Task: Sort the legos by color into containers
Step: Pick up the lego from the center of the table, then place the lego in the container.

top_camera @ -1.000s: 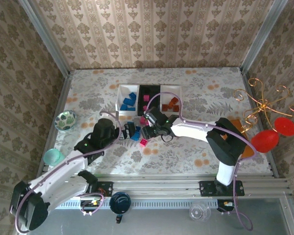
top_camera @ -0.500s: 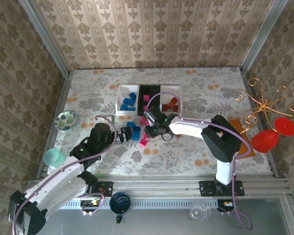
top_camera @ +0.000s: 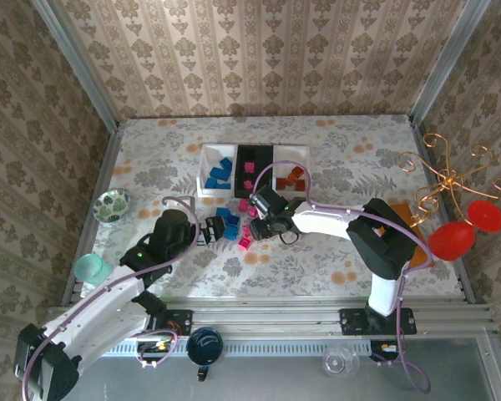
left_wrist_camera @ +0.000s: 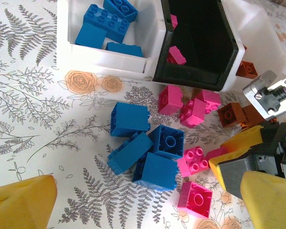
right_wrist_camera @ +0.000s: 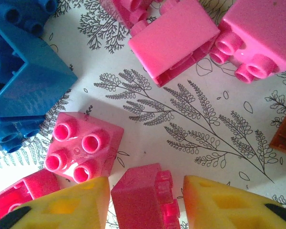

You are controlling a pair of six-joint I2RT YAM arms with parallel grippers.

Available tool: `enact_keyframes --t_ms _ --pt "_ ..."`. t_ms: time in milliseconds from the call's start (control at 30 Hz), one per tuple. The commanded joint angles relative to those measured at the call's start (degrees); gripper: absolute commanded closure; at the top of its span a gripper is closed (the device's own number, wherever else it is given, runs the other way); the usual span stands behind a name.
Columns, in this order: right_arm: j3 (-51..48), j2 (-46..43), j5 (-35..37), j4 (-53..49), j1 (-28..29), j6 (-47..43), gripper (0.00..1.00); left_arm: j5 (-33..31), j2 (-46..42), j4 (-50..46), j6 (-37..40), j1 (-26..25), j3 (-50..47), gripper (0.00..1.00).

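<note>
Before the black tray (left_wrist_camera: pixel 200 52) — few pinks inside — many legos (left_wrist_camera: pixel 157 152) lie unsorted; left claw (top_camera: pixel 209 231) gapes wide, right claw (right_wrist_camera: pixel 145 188) narrowly straddles a pink brick (right_wrist_camera: pixel 138 202), grip unclear.

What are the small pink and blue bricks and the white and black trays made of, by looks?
Small pink bricks: likely hard moulded plastic, glossy; highlights on studs. Small blue bricks: same look, crisp edges. White rectangular tray with blue bricks and black rectangular tray: probably thin plastic, smooth walls with soft sheen; exact material unclear.
</note>
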Motion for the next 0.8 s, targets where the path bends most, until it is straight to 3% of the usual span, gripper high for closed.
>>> enact_keyframes --t_ms 0,167,367,667,767 --pt "-0.75 -0.03 -0.02 -0.69 0.18 0.38 0.61 0.18 0.29 0.24 -0.48 0.64 -0.63 0.0" --pt "-2.06 -4.93 1.31 -1.27 0.02 0.28 0.73 1.14 0.46 0.33 -0.17 1.23 -0.53 0.0" --pt "3.73 -10.94 2.52 -2.8 -2.41 0.1 0.76 2.14 1.72 1.43 0.33 1.51 -1.13 0.0" --pt "26.14 6.93 10.73 -5.5 -7.25 2.54 0.75 4.51 2.46 0.35 1.58 1.43 -0.89 0.01" --pt "33.12 12.14 11.14 -7.55 -8.73 2.9 0.69 5.08 3.07 -0.53 1.73 1.42 -0.62 0.01"
